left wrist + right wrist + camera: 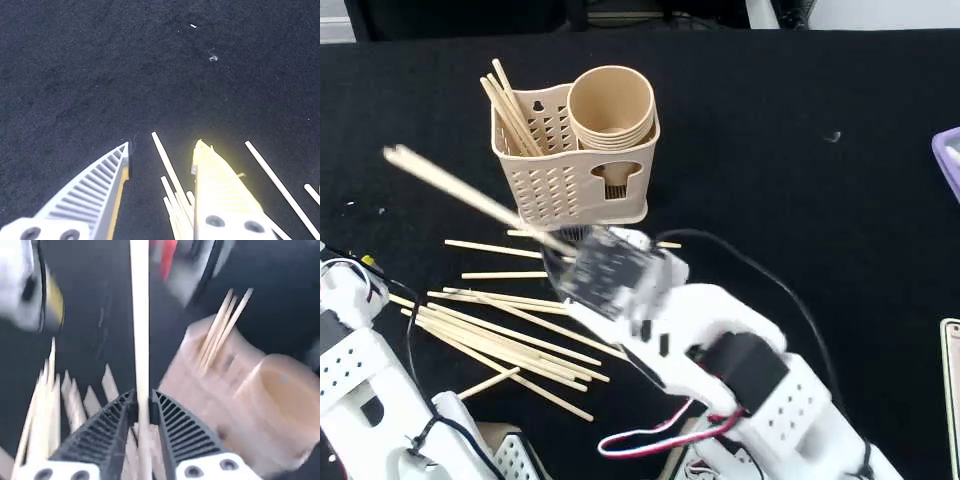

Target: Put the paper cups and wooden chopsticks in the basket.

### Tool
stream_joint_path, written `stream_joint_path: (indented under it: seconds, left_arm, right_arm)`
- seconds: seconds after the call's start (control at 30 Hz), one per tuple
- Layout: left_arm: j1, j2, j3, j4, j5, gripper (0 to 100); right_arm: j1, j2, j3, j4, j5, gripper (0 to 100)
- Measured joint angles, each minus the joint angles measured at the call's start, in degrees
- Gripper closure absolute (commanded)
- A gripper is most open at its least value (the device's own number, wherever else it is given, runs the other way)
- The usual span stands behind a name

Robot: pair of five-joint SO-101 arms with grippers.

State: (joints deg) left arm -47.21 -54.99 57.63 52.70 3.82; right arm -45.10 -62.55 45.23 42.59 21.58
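The beige slotted basket (570, 180) stands at the back of the black table. A stack of paper cups (611, 105) sits in its right compartment and several chopsticks (510, 105) lean in its left one. My right gripper (575, 250) hangs just in front of the basket, shut on a long chopstick (460, 188) that slants up and to the left. In the right wrist view the fingers (142, 394) pinch that chopstick (139, 315), with the basket (210, 385) beyond. Several loose chopsticks (505, 335) lie on the table. My left gripper (162, 144) is open low over their ends (170, 175).
The left arm's white body (350, 370) sits at the lower left corner. A purple container's edge (948, 155) and a pale flat object (950, 370) show at the right border. A black cable (770, 285) arcs behind the right arm.
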Motion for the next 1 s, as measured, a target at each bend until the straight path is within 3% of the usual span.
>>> stream_joint_path:
  seconds: [0.2, 0.4, 0.8, 1.0]
  left_arm:
    - [0.0, 0.0, 0.0, 0.0, 0.0, 79]
    - [0.0, 0.0, 0.0, 0.0, 0.0, 79]
    - [0.0, 0.0, 0.0, 0.0, 0.0, 79]
    - [0.0, 0.0, 0.0, 0.0, 0.0, 79]
  right_arm:
    - [2.02, -0.88, 8.0, -31.12, -9.23, 98.7]
    - [6.86, 10.99, 11.08, -63.03, -12.48, 98.7]
    - [9.49, 46.95, -10.11, -67.25, -12.84, 98.7]
    - [9.49, 58.29, -13.1, -67.25, -12.84, 98.7]
